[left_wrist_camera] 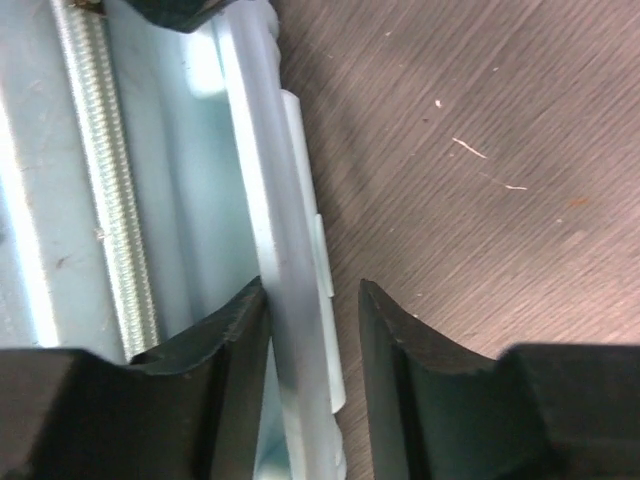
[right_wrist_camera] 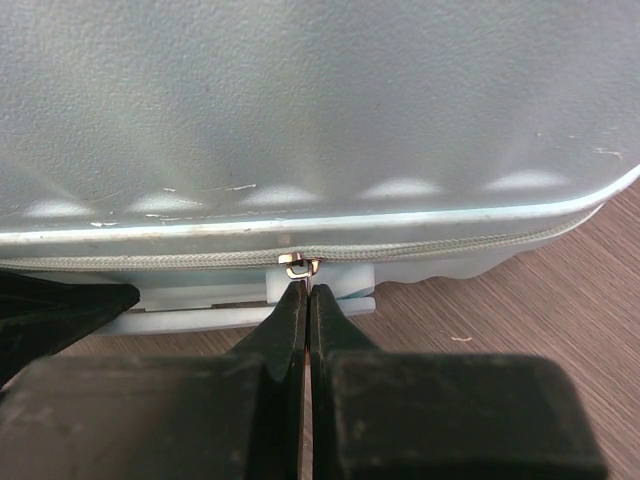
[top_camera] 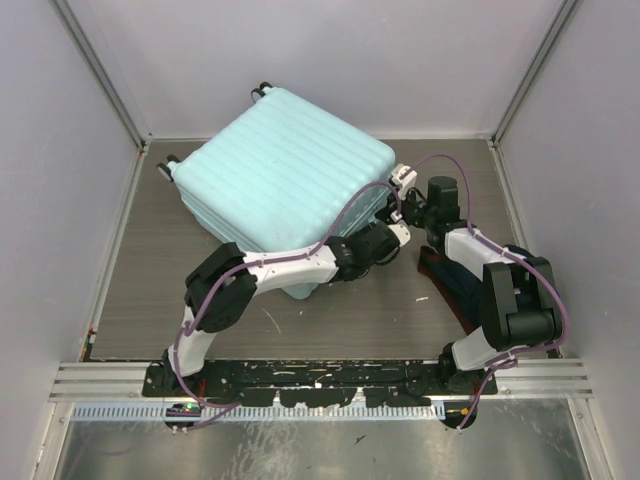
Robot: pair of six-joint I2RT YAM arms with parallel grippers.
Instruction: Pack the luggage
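Grey-brown wood-grain tabletop (top_camera: 150, 300): carries all items noted below.

Large pale mint-blue ribbed hard-shell suitcase (top_camera: 285, 170): lies flat and closed on the tabletop, left of centre and toward the far side, set at an angle. Small dark wheels (top_camera: 262, 90) show at its far edge. Contents are not visible.

Black-and-white left arm (top_camera: 290, 265): reaches forward and to the right across the near corner of the suitcase and ends at its near-right side.

Black-and-white right arm (top_camera: 500, 290): folds back on itself and ends at the right-hand corner of the suitcase.

Dark red and navy item (top_camera: 445, 285): lies on the tabletop beneath the right arm, apart from the suitcase. Its kind cannot be told.

Grey zipper track (right_wrist_camera: 150, 260): runs along the seam of the shell in the right wrist view. It appears closed over the length shown.

Pale blue carry handle (left_wrist_camera: 300, 250): stands out from the suitcase side beside the zipper, next to bare tabletop.

Left fingers (left_wrist_camera: 225, 350): narrowly parted and astride the handle. The left one lies against it. A thin gap shows at the other one.

Right fingers (right_wrist_camera: 285, 320): pressed together, tips pinching the small silver metal zipper pull (right_wrist_camera: 298, 265) at the seam.
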